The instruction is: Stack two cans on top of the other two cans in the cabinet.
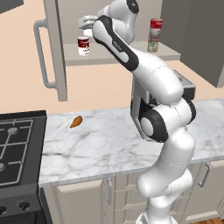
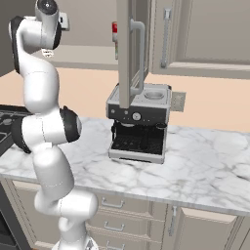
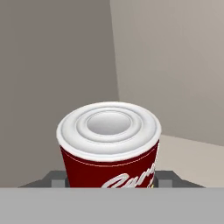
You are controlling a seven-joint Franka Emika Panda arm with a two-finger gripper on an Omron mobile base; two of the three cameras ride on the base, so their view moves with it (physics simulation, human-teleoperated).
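In the hand view, a red-and-white can (image 3: pixel 109 144) with a silvery lid sits low in the centre of the frame, standing on the shelf just beyond the fingertips (image 3: pixel 56 178) of the claw (image 3: pixel 109 180), with the grey cabinet walls (image 3: pixel 52 65) behind it. In the left base view, the white arm reaches to the upper middle of the frame, into the open cabinet (image 1: pixel 109 54), where the red-and-white can (image 1: pixel 83 46) stands on the shelf at upper left. A single tall can, red at the top and greenish-yellow below, stands at upper right, and a small orange thing (image 1: pixel 76 122) lies on the marble table (image 1: pixel 100 144) below.
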